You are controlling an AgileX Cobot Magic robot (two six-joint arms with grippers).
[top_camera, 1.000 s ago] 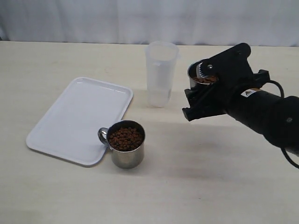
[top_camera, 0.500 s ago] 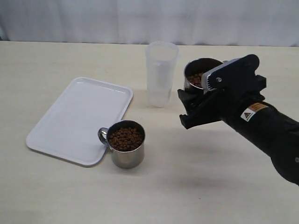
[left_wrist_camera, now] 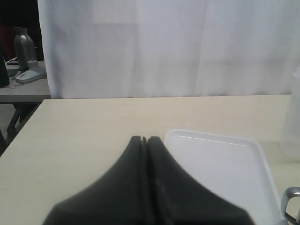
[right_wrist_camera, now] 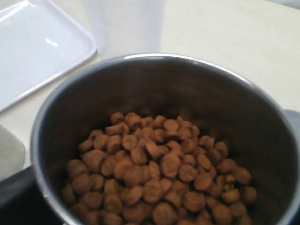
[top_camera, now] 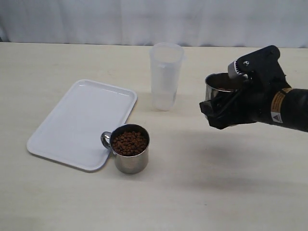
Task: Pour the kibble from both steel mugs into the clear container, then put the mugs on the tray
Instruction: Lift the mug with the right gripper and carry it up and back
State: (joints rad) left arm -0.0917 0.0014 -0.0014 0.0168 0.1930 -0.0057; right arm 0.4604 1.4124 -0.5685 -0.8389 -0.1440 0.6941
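Tray (top_camera: 82, 120): left of the clear container (top_camera: 166, 77). Right gripper (top_camera: 222, 103), clamped around one steel mug (top_camera: 215, 89), has drawn rightward from the container; its kibble (right_wrist_camera: 154, 173) remains unpoured. Second mug (top_camera: 130, 149) stands full, front-left of the container. Left gripper (left_wrist_camera: 144, 140): closed, empty.

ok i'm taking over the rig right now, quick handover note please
Left gripper: shut, empty.
Right gripper: clamped on the held mug, in the air to the right of the clear container, kibble inside.
Second mug: full, standing on the table by the tray corner.
Done: one mug picked up. No kibble shows in the container.
Left: pour both mugs, then set both on the tray.
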